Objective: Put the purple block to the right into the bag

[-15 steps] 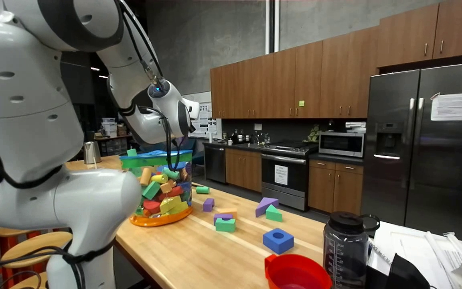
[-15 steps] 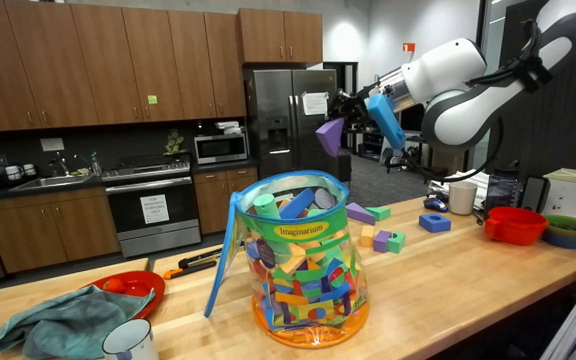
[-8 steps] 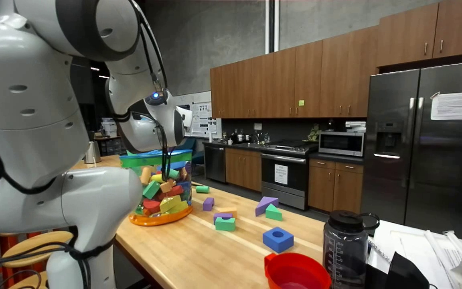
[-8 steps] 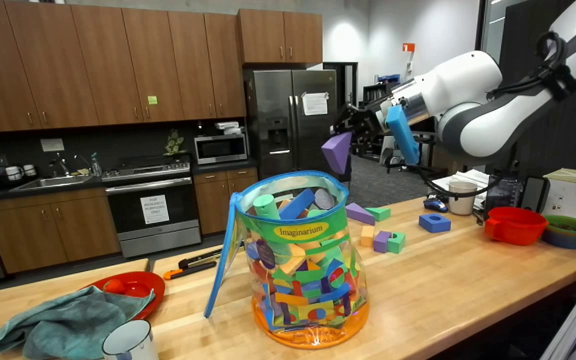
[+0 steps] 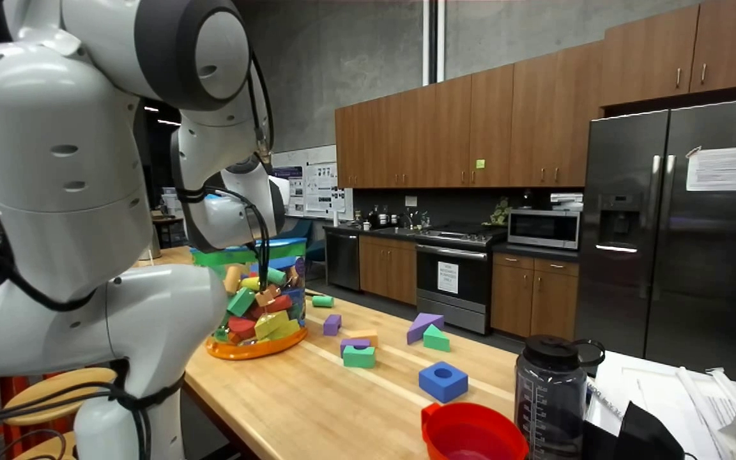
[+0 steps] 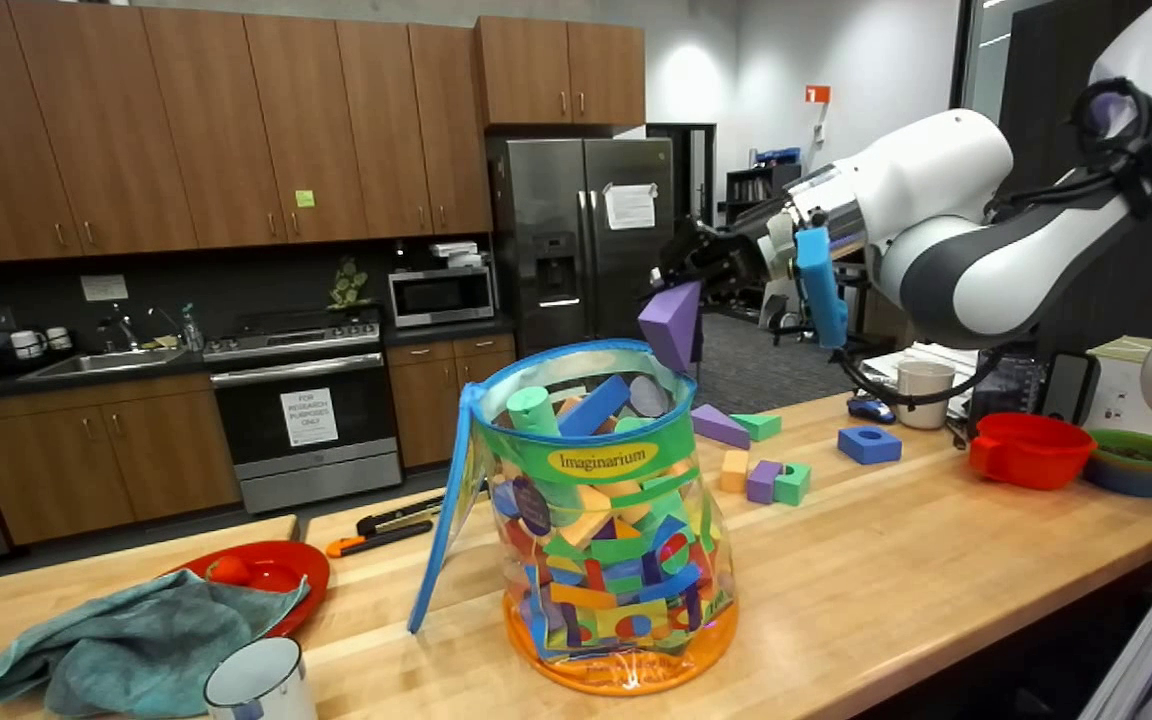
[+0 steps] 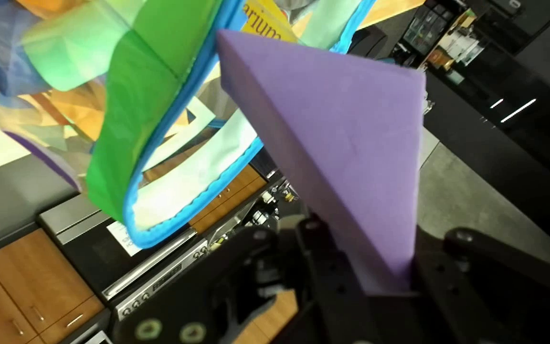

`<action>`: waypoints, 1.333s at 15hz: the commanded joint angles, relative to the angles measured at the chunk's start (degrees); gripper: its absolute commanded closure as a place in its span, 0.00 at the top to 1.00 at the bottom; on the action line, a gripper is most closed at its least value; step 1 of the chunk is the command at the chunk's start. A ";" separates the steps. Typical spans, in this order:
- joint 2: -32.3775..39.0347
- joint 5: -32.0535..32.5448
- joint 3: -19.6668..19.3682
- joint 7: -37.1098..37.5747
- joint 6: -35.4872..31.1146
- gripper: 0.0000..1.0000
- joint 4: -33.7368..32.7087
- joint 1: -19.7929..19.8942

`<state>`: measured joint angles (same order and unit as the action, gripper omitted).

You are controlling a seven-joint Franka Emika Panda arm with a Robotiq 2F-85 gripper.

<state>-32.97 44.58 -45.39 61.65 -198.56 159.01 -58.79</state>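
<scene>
The purple block [image 6: 671,325] is a triangular wedge held in my gripper [image 6: 674,285]. In the wrist view my gripper [image 7: 365,239] is shut on the narrow end of the purple block [image 7: 346,129], which points away from the jaws. The bag [image 6: 601,460] is clear plastic with a green band and blue rim, open at the top and full of coloured blocks. The purple block's lower tip overlaps the bag's far right rim in that exterior view; whether it touches cannot be told. The bag [image 7: 155,95] also shows in the wrist view. In an exterior view [image 5: 291,249] the arm partly hides the bag; gripper and block are hidden there.
Loose purple [image 6: 721,427], green [image 6: 756,428], orange [image 6: 734,470] and blue [image 6: 869,446] blocks lie on the table [image 6: 916,560]. A red bowl [image 6: 1031,452], a mug [image 6: 924,385] and a bottle [image 5: 550,396] stand farther along. The bag's lid [image 6: 441,520] hangs down its side.
My gripper has come down with the purple block, bringing it from just above the bag to the level of its rim. The arm has turned and lowered. The bag and table blocks have not moved.
</scene>
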 commanded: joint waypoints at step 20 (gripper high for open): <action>3.94 -25.78 27.75 -10.66 0.67 0.92 -4.10 8.82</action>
<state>-30.20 21.77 -20.50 52.72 -197.89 156.29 -52.99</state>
